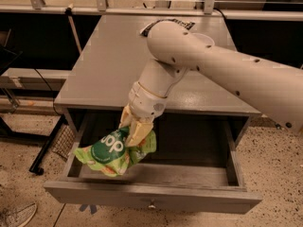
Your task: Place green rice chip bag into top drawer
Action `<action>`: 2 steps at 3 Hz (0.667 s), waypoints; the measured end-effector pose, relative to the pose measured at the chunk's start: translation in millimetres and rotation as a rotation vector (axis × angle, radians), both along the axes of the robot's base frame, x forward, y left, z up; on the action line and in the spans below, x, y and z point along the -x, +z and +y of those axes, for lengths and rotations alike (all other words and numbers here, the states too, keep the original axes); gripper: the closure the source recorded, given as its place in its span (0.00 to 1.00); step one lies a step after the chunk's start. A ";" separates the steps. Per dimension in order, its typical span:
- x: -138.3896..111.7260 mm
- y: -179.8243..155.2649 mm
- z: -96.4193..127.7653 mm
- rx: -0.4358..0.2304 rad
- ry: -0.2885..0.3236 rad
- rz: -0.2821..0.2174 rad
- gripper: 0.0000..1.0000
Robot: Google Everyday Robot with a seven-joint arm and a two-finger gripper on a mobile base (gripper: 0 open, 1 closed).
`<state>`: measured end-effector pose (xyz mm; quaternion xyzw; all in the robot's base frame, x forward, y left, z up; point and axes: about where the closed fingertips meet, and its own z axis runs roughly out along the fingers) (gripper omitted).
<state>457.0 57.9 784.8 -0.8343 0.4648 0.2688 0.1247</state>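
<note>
The green rice chip bag (pixel 112 152) is crinkly bright green with a dark green round logo and white letters. It hangs over the left part of the open top drawer (pixel 151 198). My gripper (pixel 132 136) points down from the white arm and is shut on the green rice chip bag at its upper right edge. The tan fingers (pixel 138 132) pinch the bag just above the drawer's inside. The drawer is pulled out from the grey table (pixel 104 65), and its small round knob (pixel 152 205) shows on the front.
A dark blue snack bag (pixel 147 28) and a white bowl (pixel 204 38) lie at the back of the table top, mostly hidden by my arm. A black wire frame (pixel 49 138) stands on the speckled floor to the left.
</note>
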 end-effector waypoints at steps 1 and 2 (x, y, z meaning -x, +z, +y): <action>-5.2 -13.4 8.3 -0.018 0.091 -0.097 1.00; -10.1 -19.7 12.3 -0.014 0.132 -0.167 1.00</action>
